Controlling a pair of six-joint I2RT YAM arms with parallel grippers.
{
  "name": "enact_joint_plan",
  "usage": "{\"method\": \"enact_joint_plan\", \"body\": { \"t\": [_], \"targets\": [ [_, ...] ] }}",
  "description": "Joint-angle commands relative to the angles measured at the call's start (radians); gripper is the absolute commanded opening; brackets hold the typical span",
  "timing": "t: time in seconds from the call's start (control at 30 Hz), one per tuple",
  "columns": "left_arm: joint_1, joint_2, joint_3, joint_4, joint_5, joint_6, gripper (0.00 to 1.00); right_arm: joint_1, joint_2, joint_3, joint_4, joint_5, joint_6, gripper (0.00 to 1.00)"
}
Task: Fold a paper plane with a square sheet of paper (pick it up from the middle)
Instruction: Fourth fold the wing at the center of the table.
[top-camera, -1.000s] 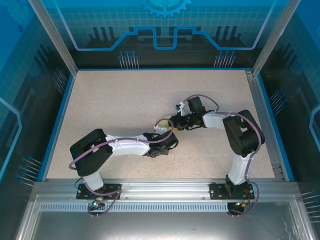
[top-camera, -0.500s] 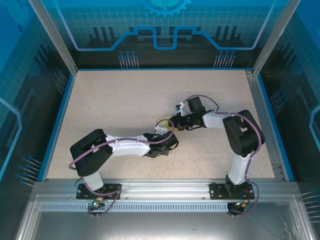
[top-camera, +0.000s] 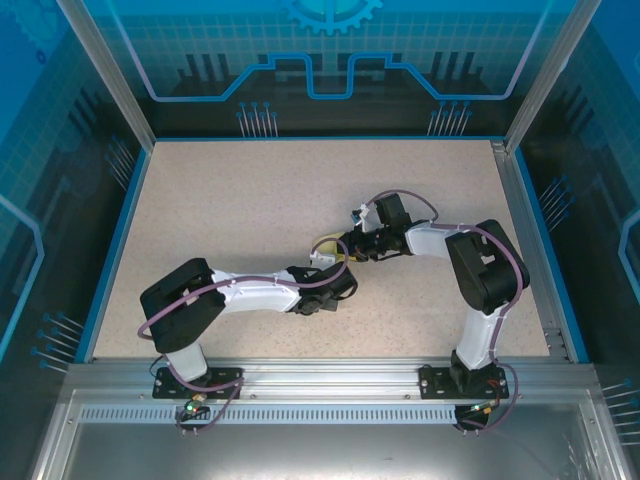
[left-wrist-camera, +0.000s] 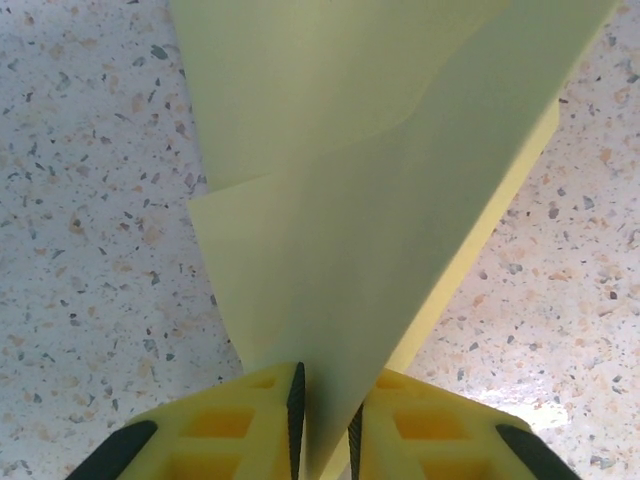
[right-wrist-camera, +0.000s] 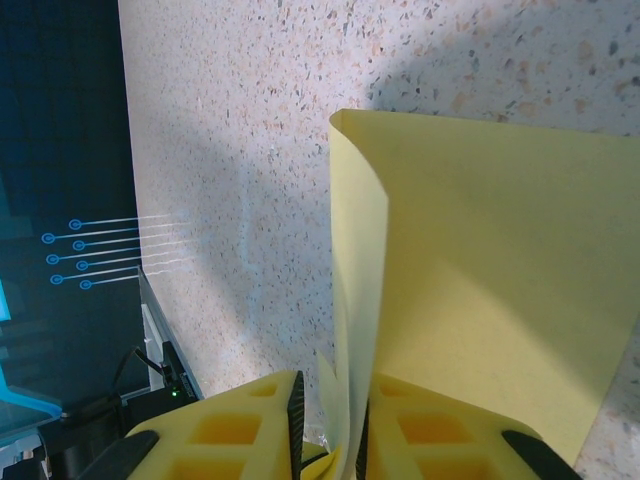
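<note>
Both my left jaws and right jaws are clamped on the thin folded yellow paper sheet (left-wrist-camera: 330, 250) over the speckled table (left-wrist-camera: 90, 250).

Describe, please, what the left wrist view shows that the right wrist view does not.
Left wrist: the thin yellow square sheet of paper shows overlapping folded layers, a flap edge crossing it. Right wrist: the sheet curls upright, with a dark blue-lined wall beyond. Shared: yellow jaws pinching that paper above the speckled beige table.
</note>
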Motion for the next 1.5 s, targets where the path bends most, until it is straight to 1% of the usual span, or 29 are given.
{"method": "enact_joint_plan", "body": {
  "t": [0.0,0.1,0.17,0.23,0.37,0.47,0.57,0.6,0.63,0.7,0.77,0.8,0.87,1.17,1.23,1.33,1.43,1.47],
  "targets": [
    [-0.007,0.004,0.011,0.024,0.009,0.018,0.19,0.002,-0.025,0.024,-0.037,-0.001,-0.017,0.23],
    [-0.004,0.004,0.006,0.034,0.022,0.019,0.16,-0.002,-0.046,0.017,-0.05,0.024,-0.022,0.27],
    [0.006,-0.001,-0.005,0.056,0.045,0.021,0.14,-0.01,-0.071,0.008,-0.066,0.04,-0.03,0.33],
    [0.016,-0.006,-0.017,0.077,0.064,0.03,0.11,-0.028,-0.102,-0.006,-0.079,0.052,-0.036,0.37],
    [0.033,-0.025,-0.045,0.127,0.107,0.069,0.09,-0.07,-0.19,-0.046,-0.109,0.081,-0.06,0.46],
    [0.045,-0.035,-0.067,0.158,0.144,0.097,0.1,-0.087,-0.241,-0.06,-0.151,0.092,-0.095,0.5],
    [0.061,-0.04,-0.089,0.185,0.184,0.119,0.09,-0.089,-0.269,-0.074,-0.178,0.102,-0.121,0.51],
    [0.062,-0.044,-0.092,0.182,0.183,0.123,0.09,-0.089,-0.27,-0.078,-0.183,0.104,-0.124,0.51],
    [0.065,-0.048,-0.096,0.183,0.184,0.134,0.09,-0.089,-0.267,-0.085,-0.185,0.105,-0.127,0.49],
    [0.068,-0.058,-0.098,0.17,0.186,0.152,0.09,-0.088,-0.249,-0.092,-0.171,0.087,-0.123,0.4],
    [0.073,-0.071,-0.105,0.161,0.186,0.167,0.08,-0.083,-0.221,-0.092,-0.139,0.073,-0.103,0.28],
    [0.076,-0.074,-0.107,0.156,0.188,0.174,0.08,-0.079,-0.207,-0.092,-0.13,0.067,-0.098,0.24],
    [0.081,-0.082,-0.112,0.14,0.193,0.189,0.07,-0.065,-0.179,-0.092,-0.115,0.066,-0.089,0.21],
    [0.081,-0.143,-0.147,0.086,0.208,0.265,0.07,0.005,-0.074,-0.083,-0.063,0.043,-0.06,0.16],
    [0.081,-0.152,-0.15,0.079,0.216,0.278,0.07,0.026,-0.045,-0.061,-0.085,0.047,-0.061,0.15],
    [0.082,-0.171,-0.164,0.064,0.218,0.298,0.07,0.045,-0.033,-0.073,-0.076,0.086,-0.042,0.14],
    [0.087,-0.193,-0.187,0.079,0.218,0.301,0.08,0.046,-0.042,-0.105,-0.021,0.077,-0.007,0.15],
    [0.09,-0.198,-0.193,0.087,0.225,0.297,0.1,0.046,-0.051,-0.125,-0.013,0.073,-0.003,0.17]
  ]
}}
